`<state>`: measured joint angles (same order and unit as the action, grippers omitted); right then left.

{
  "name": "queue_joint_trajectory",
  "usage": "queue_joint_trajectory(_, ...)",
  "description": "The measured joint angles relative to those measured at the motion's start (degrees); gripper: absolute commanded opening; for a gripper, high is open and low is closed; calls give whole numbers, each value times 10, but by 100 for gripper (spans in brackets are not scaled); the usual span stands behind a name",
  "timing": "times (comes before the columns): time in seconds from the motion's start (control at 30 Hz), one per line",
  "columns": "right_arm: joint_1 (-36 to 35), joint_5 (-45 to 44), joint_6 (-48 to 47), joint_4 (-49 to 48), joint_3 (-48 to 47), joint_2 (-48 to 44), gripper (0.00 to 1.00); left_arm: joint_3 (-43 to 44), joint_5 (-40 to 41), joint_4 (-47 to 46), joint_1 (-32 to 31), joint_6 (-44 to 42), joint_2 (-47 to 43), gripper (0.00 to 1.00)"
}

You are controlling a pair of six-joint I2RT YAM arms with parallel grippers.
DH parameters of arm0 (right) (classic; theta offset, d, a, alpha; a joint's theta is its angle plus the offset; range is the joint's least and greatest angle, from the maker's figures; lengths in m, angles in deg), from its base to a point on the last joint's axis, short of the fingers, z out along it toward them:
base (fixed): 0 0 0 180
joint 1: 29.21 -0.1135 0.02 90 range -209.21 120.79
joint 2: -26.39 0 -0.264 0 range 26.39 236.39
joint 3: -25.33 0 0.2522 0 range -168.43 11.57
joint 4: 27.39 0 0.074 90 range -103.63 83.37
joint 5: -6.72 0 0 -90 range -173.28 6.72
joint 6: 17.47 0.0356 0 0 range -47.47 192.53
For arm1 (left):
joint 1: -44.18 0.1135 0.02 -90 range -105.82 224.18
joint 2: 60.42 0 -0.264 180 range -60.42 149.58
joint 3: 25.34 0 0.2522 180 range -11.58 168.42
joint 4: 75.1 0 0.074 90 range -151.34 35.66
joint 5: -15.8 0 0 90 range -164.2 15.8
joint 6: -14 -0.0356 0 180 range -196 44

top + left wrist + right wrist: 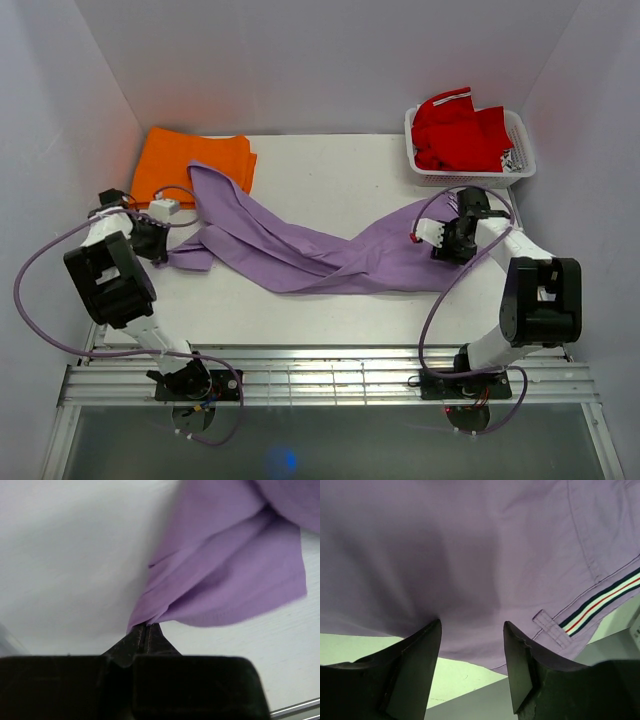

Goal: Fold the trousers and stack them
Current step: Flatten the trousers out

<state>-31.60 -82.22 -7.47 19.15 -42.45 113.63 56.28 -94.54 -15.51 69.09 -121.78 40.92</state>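
Observation:
The lilac trousers point(300, 250) lie spread in a loose V across the table, legs running left and the waistband end at the right. My left gripper point(160, 243) is shut on the hem of one leg point(165, 600), the cloth pinched between its dark fingertips point(139, 632). At the waistband end, my right gripper point(447, 238) stands open, its two fingers point(422, 652) against the edge of the fabric point(470, 565). A striped band and a belt loop point(551, 628) show at the right of that view.
An orange folded garment point(190, 165) lies at the back left, partly under one trouser leg. A white basket point(520, 165) at the back right holds a red garment point(455, 130). White walls close in on three sides.

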Motion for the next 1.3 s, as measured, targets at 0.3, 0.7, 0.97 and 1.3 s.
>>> queue_joint_trajectory(0.3, 65, -2, -2, -8, -33, 35, 57, 150, 54, 73, 161, -139, 24, 0)
queue_joint_trajectory(0.7, 63, 174, 50, 66, -309, 80, 73, 87, 116, 16, 122, -206, 19, 0)
queue_joint_trajectory(0.97, 59, 242, 188, 126, -541, 305, 71, 45, 118, -4, 109, -202, 19, 0)
queue_joint_trajectory(1.3, 56, 231, 332, 47, -399, 291, 60, 28, 117, -12, 109, -196, 19, 0)
